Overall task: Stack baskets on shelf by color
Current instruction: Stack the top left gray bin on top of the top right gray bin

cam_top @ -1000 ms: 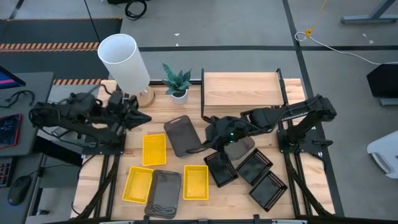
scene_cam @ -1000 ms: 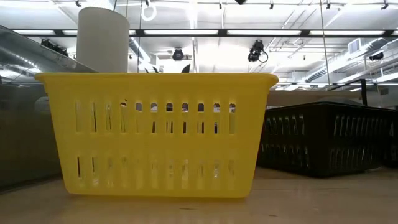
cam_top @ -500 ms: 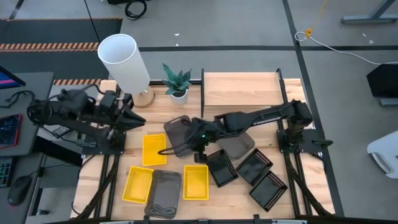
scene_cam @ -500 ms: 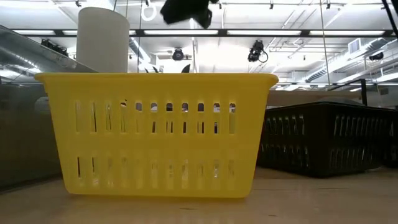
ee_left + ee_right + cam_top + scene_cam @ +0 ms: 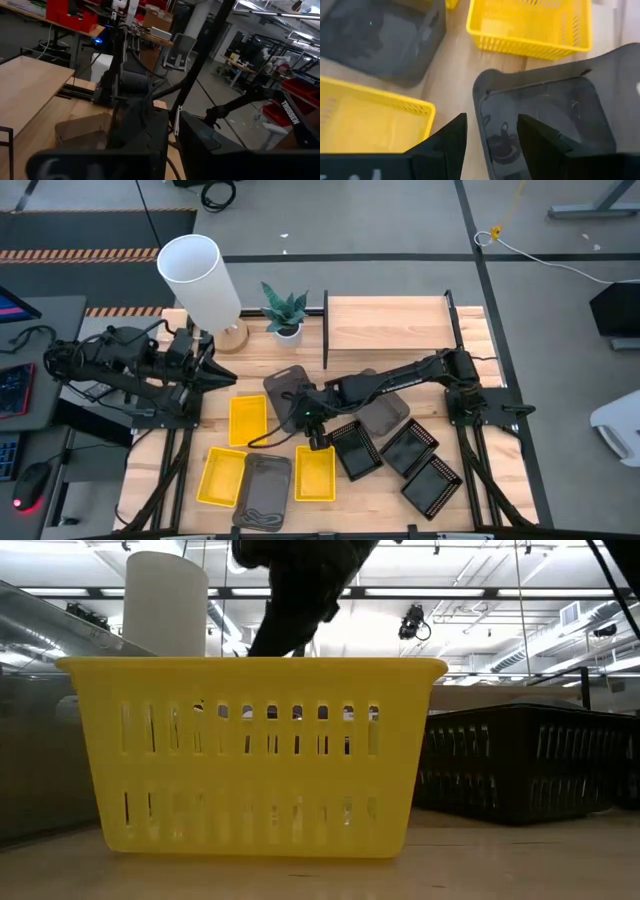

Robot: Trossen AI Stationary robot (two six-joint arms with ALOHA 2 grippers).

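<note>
My right gripper (image 5: 313, 432) (image 5: 490, 131) is open above the near end of a dark grey basket (image 5: 290, 393) (image 5: 555, 120) at mid-table. Its fingers stand on either side of that basket's end wall (image 5: 480, 107), and I see no touch. Three yellow baskets (image 5: 248, 420) (image 5: 222, 475) (image 5: 315, 472), two more dark grey ones (image 5: 265, 490) (image 5: 388, 415) and three black mesh ones (image 5: 355, 450) (image 5: 408, 445) (image 5: 432, 485) stand on the table. The wooden shelf (image 5: 388, 325) stands at the far edge. My left gripper (image 5: 215, 370) is slightly open and waits at the left.
A white cylinder lamp (image 5: 198, 275) and a small potted plant (image 5: 285, 310) stand at the far left of the table. In the low view a yellow basket (image 5: 250, 755) fills the front, with a black mesh basket (image 5: 520, 760) to one side and my right arm (image 5: 300, 590) behind.
My right gripper has swung from beside the black mesh baskets toward the table's left and near edges. It has come down over the near end of the dark grey basket at mid-table. No basket has moved.
</note>
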